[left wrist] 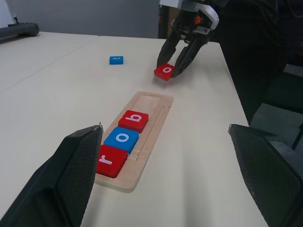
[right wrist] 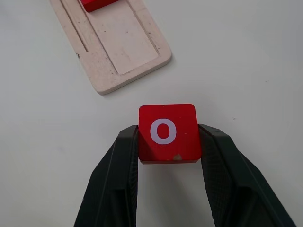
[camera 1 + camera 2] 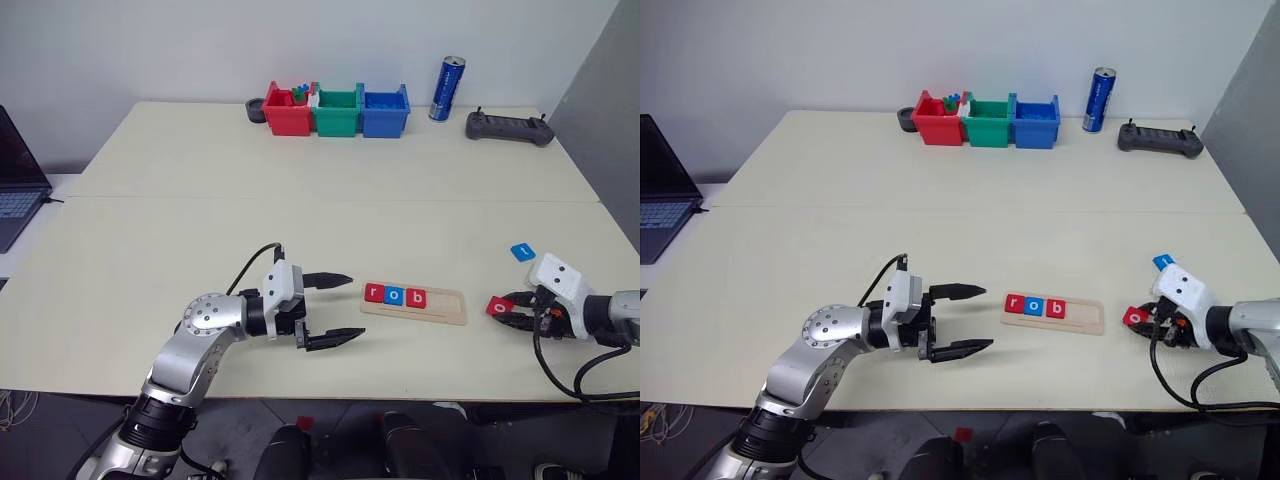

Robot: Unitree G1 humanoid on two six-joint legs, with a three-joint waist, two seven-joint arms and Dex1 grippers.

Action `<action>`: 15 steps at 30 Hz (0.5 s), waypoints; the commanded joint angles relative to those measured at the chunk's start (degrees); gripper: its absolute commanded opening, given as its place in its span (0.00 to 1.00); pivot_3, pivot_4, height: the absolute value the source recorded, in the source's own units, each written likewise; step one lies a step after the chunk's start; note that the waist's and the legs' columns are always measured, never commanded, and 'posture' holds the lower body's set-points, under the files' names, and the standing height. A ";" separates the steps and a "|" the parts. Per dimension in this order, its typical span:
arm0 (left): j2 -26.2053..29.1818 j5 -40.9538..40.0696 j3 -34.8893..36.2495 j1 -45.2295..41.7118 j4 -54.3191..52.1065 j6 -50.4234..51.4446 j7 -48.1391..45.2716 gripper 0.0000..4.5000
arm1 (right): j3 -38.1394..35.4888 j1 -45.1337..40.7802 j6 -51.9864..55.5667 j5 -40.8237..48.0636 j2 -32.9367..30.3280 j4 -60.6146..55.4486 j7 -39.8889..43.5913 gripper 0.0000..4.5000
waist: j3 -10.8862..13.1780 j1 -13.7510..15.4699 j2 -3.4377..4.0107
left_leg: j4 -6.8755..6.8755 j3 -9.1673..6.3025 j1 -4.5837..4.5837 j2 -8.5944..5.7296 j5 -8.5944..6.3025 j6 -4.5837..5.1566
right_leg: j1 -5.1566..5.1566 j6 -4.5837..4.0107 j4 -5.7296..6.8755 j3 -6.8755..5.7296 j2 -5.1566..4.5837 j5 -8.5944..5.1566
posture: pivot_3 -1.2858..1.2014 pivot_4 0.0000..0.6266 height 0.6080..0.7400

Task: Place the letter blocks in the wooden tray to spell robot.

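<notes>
Red "o" tile (image 2: 167, 132) sits clamped between the right gripper's (image 3: 512, 310) two black fingers, pinched on its side edges, letter facing up, low over the table (image 3: 300, 210) just right of the tray's (image 3: 447, 306) empty end. Tray holds 3 tiles in its left part: red "r" (image 1: 111, 161), blue "o" (image 1: 121, 140), red "b" (image 1: 133, 120), touching in a row; the right part is bare, room for more. Blue tile (image 3: 522, 251), prob. the "t", lies flat on the table beyond the right gripper, apart from the tray. Left gripper (image 3: 333, 309) hangs w/ fingers spread wide, nothing in them, pointing at the tray's left end, just beside it but not touching. Risks, as I judge: grip is on edges only, so the tile could twist or slip during the carry & land tilted on the groove wall instead of flat; coming in too close to the "b" could bump it & shove the row; a push on the light tray could slide it, esp. since the left gripper isn't bracing it; the letter could end up rotated, though for an "o" that hardly matters. Count: 5 tiles total, 3 red + 2 blue; 3 in tray, 1 held, 1 on table; 1 tray; 2 grippers. At the far edge: 3 bins (red (image 3: 285, 113), green (image 3: 336, 112), blue (image 3: 384, 112)), 1 can (image 3: 447, 88), 1 controller (image 3: 509, 127).
</notes>
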 commanded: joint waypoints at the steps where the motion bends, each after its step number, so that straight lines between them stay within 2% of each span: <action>1: -0.29 -0.14 -0.07 -0.55 -1.11 -1.04 -0.20 1.00 | 1.93 -1.34 -5.26 -2.97 -0.34 3.52 1.33 0.32 | 0.00 0.07 -0.01 | 0.01 -0.01 0.00 0.00 0.00 0.00 | 0.02 0.00 0.00 -0.01 0.00 0.00 | 0.52 0.24 1.00; 5: -0.47 0.02 -0.10 -0.81 -1.04 -1.10 -0.07 1.00 | 4.79 -3.56 -8.51 -4.41 1.04 7.27 2.65 0.32 | 0.00 -0.02 -0.01 | 0.01 0.00 0.02 -0.01 0.00 0.00 | 0.02 0.00 0.00 0.00 -0.01 0.00 | 0.52 0.24 1.00; 13: -0.40 0.15 0.31 -0.23 -1.31 -1.19 0.35 1.00 | 6.58 -7.31 -10.07 -5.80 -0.13 11.42 6.72 0.95 | 0.00 0.11 -0.01 | 0.02 -0.02 0.03 -0.01 0.00 0.00 | 0.03 -0.01 0.02 -0.01 -0.01 0.01 | 0.52 0.24 1.00; 14: -0.39 0.20 0.34 -0.06 -1.24 -1.36 0.34 1.00 | 6.36 -7.90 -9.28 -5.40 -0.66 11.44 7.65 1.00 | 0.00 0.13 0.00 | 0.02 -0.03 0.02 -0.01 0.00 0.00 | 0.03 -0.01 0.02 -0.01 -0.01 0.00 | 0.52 0.24 1.00; 15: -0.39 0.23 0.35 0.07 -1.20 -1.47 0.34 1.00 | 6.17 -8.38 -8.63 -5.15 -0.93 11.49 8.23 1.00 | 0.00 0.13 0.00 | 0.02 -0.03 0.02 -0.02 0.00 0.00 | 0.03 -0.01 0.02 -0.01 -0.02 0.01 | 0.52 0.24 1.00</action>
